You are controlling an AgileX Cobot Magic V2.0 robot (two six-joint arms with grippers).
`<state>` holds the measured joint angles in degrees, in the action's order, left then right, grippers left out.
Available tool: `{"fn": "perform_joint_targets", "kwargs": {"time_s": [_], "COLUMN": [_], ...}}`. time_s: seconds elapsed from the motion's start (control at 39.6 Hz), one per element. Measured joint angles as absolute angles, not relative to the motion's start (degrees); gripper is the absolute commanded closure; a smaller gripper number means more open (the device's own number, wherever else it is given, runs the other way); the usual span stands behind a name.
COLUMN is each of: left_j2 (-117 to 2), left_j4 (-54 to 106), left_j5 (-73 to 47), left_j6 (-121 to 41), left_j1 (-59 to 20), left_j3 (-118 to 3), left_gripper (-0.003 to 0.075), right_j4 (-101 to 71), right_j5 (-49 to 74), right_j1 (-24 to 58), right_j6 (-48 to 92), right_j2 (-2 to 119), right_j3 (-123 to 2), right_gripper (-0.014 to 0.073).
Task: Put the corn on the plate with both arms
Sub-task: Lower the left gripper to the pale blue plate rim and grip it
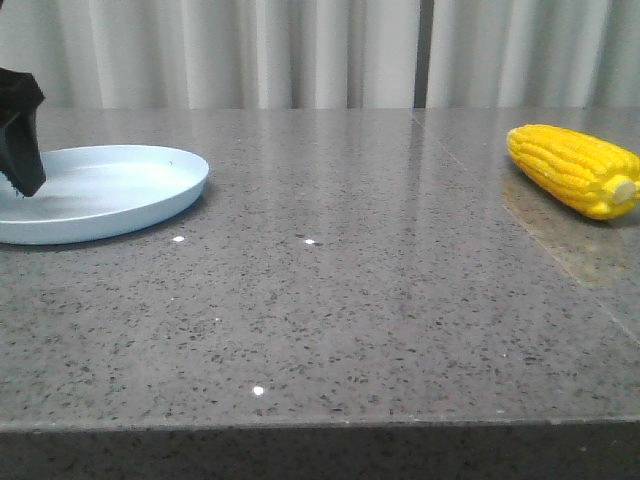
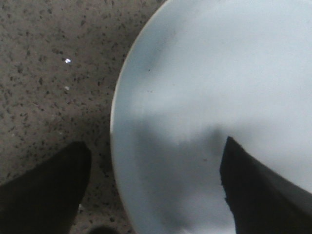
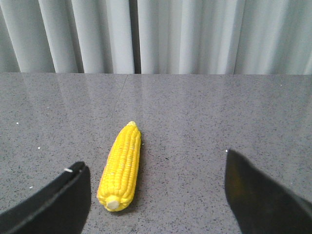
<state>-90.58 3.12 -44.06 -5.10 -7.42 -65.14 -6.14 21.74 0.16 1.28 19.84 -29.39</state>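
Observation:
The yellow corn [image 1: 575, 169] lies on the grey stone table at the far right, its pale stub end toward the front. The pale blue plate [image 1: 110, 190] sits at the far left. My left gripper [image 2: 155, 163] is open and empty, low over the plate's edge [image 2: 119, 97], one finger over the table and one over the plate; in the front view only part of it shows, so its jaws cannot be judged there. My right gripper [image 3: 156, 168] is open and empty; the corn [image 3: 121, 167] lies just ahead, beside one finger [image 3: 63, 200]. The right gripper is out of the front view.
The speckled grey table [image 1: 330, 300] runs to a front edge near the bottom of the front view. A seam [image 1: 520, 225] crosses the table on the right, near the corn. White curtains [image 1: 300, 50] hang behind the table.

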Motion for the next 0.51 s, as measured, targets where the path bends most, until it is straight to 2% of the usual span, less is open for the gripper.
{"fn": "perform_joint_targets", "kwargs": {"time_s": [0.1, 0.2, 0.43, 0.51], "left_j2": [-91.3, -91.3, -91.3, -91.3], "left_j4": [3.1, 3.1, 3.1, 3.8], "left_j5": [-44.1, -44.1, -44.1, -43.7], "left_j6": [-5.1, -5.1, -5.1, -5.1], "left_j1": [-7.4, -7.4, -7.4, -7.4], "left_j3": [-65.1, -65.3, -65.3, -65.4], "left_gripper": [0.0332, 0.0426, 0.0743, 0.0741], "right_j4": [-6.1, -6.1, -6.1, -6.1], "right_j5": [21.7, 21.7, 21.7, 21.7], "right_j1": [0.2, 0.2, 0.2, 0.2], "right_j6": [1.3, 1.3, 1.3, 1.3], "right_j2": [19.8, 19.8, 19.8, 19.8], "right_j3": [-29.4, -29.4, -29.4, -29.4], "right_gripper": [0.0002, 0.0002, 0.0002, 0.0002]}}
